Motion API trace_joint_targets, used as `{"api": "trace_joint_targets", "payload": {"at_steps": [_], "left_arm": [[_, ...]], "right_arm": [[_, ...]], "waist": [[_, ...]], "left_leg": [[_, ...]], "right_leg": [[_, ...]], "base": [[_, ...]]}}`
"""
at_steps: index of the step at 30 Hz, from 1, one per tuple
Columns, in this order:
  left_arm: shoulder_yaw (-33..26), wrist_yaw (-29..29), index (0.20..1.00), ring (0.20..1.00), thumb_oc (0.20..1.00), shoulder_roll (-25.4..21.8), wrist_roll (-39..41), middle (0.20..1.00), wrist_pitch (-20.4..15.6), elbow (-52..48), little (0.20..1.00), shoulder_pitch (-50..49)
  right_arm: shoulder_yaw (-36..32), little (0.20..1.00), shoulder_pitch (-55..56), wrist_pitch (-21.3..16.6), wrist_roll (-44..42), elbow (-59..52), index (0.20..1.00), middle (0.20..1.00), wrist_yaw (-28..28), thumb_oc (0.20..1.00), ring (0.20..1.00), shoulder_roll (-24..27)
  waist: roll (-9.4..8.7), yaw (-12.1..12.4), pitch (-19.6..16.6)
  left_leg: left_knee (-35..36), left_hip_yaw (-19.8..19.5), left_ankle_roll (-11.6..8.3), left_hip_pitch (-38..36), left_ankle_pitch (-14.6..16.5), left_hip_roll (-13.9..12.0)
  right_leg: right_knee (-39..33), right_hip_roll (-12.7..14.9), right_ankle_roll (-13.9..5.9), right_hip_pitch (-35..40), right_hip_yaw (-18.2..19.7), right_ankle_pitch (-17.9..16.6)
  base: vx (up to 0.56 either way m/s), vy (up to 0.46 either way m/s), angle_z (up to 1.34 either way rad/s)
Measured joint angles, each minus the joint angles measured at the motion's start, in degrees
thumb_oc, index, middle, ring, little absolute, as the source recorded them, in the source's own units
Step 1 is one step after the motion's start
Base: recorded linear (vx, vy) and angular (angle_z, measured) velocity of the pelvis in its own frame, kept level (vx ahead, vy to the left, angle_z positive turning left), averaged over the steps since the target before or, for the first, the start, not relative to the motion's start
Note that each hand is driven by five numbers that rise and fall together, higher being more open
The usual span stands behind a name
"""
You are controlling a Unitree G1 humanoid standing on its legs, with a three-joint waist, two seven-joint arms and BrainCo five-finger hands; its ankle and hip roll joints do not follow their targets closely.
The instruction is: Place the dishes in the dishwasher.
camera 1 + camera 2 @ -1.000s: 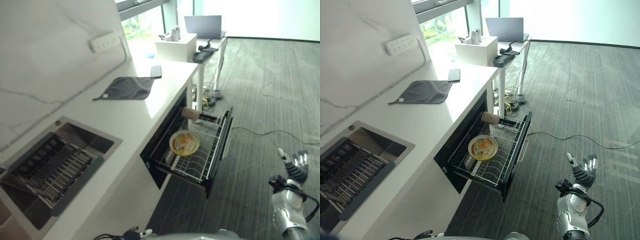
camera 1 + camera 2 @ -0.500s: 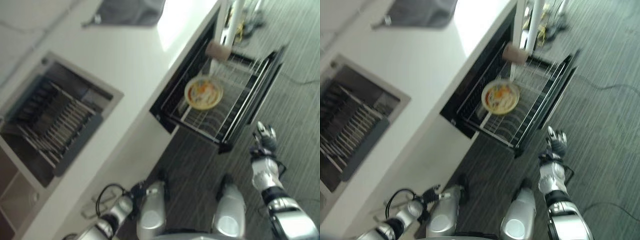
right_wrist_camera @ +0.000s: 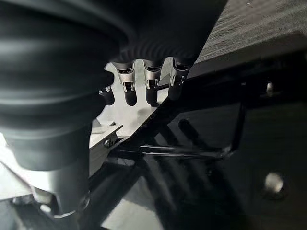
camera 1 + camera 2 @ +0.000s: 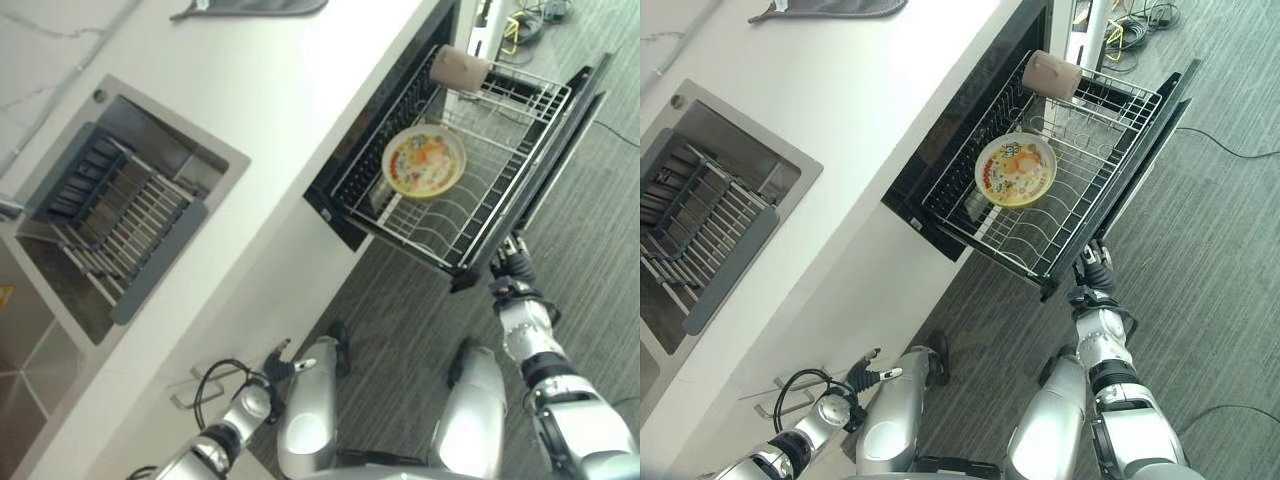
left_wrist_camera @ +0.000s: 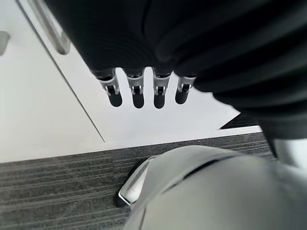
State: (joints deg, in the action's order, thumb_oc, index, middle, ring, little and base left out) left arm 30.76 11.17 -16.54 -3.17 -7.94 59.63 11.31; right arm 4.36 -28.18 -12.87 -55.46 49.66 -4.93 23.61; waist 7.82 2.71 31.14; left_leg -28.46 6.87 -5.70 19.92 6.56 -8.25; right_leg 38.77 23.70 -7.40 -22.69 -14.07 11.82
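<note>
The left hand (image 5: 144, 91) hangs low beside the white cabinet front (image 5: 43, 110) under the table, fingers straight and released, holding nothing. Up on the white table (image 4: 250, 110), a sunken sink (image 4: 110, 215) sits toward the left edge, with a dark grid rack (image 4: 120, 215) lying inside it. Near the table's far edge lies a grey cloth (image 4: 830, 6). Below the table's front edge, the dishwasher drawer (image 4: 1140, 150) stands pulled out, with its wire rack (image 4: 1080, 190) exposed. In the rack's middle rests a round plate (image 4: 1015, 170) with a yellow and orange pattern, face up, leaning slightly on the wires. At the rack's far corner, close to the table's front edge, a tan cup (image 4: 1051, 74) lies on its side on the wires. Just beneath the plate, a small clear item shows among the wires; what it is I cannot tell. The right hand (image 4: 1095, 270) is at the drawer's near front corner, just below its dark front panel; its fingers (image 3: 144, 84) point out straight and loose, grasping nothing, close to the panel's edge.
</note>
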Motion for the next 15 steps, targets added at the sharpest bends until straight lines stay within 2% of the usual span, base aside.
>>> {"api": "trace_joint_targets", "payload": {"at_steps": [7, 10, 11, 13, 14, 15], "left_arm": [[-2.14, -0.04, 1.000, 1.000, 1.000, -0.21, -0.19, 1.000, 0.03, -3.14, 1.000, -1.74], [-2.16, 0.61, 1.000, 1.000, 1.000, -0.61, -0.25, 1.000, -0.62, -5.72, 1.000, -2.20], [-2.14, 1.33, 1.000, 1.000, 1.000, -0.68, -0.30, 1.000, -0.76, -6.88, 1.000, -2.50], [-2.16, 2.13, 1.000, 1.000, 1.000, -0.69, -0.48, 1.000, -0.83, -7.75, 1.000, -3.38], [-1.94, 2.29, 1.000, 1.000, 1.000, -0.65, -0.52, 1.000, -0.94, -7.75, 1.000, -3.66], [-1.95, 2.67, 1.000, 1.000, 1.000, -0.70, -0.75, 1.000, -0.94, -7.76, 1.000, -3.73]], "right_arm": [[3.32, 1.000, -0.34, 5.52, 5.35, -7.33, 1.000, 1.000, -1.08, 1.000, 1.000, 2.91], [5.72, 1.000, -4.88, 8.95, 11.27, -7.42, 1.000, 1.000, -0.93, 1.000, 1.000, 4.89], [7.71, 1.000, -6.67, 10.73, 12.22, -7.39, 1.000, 1.000, -0.67, 1.000, 1.000, 6.75], [8.73, 1.000, -8.00, 13.06, 12.83, -7.29, 1.000, 1.000, 0.10, 1.000, 1.000, 6.49], [8.76, 1.000, -8.00, 14.95, 14.36, -5.59, 1.000, 1.000, 0.97, 1.000, 1.000, 6.05], [8.83, 1.000, -8.01, 14.97, 16.03, -4.99, 1.000, 1.000, 1.02, 1.000, 1.000, 6.05]], "waist": [[0.02, 1.84, 0.00], [-0.01, 4.58, 0.01], [-0.08, 5.74, 0.04], [-0.11, 6.46, 0.07], [-0.50, 7.48, 0.02], [-1.07, 8.27, 0.02]], "left_leg": [[0.58, -1.39, -0.25, 1.96, -0.84, -0.77], [0.37, -2.11, -0.36, 3.49, -1.09, -0.63], [0.20, -2.13, -0.17, 3.90, -0.98, -0.26], [0.29, -2.35, 0.21, 3.23, -0.78, 0.87], [0.33, -2.42, 1.46, 1.19, -0.04, 2.42], [-0.01, -1.55, 2.75, 0.97, 0.52, 3.70]], "right_leg": [[2.27, -0.27, 1.29, -2.23, -1.34, 0.92], [1.88, 0.14, 1.79, -2.64, -2.17, 1.05], [1.21, 0.34, 1.47, -2.57, -2.30, 0.28], [-0.80, 0.97, 0.38, -0.35, -2.99, -1.34], [-4.00, 1.88, 0.79, 3.68, -4.17, -3.34], [-5.75, 2.85, 2.11, 4.43, -4.04, -5.37]], "base": [[-0.04, 0.027, 0.06], [-0.02, 0.189, 0.14], [0.04, 0.282, 0.11], [0.04, 0.261, 0.23], [0.04, 0.320, 0.25], [0.04, 0.343, 0.20]]}}
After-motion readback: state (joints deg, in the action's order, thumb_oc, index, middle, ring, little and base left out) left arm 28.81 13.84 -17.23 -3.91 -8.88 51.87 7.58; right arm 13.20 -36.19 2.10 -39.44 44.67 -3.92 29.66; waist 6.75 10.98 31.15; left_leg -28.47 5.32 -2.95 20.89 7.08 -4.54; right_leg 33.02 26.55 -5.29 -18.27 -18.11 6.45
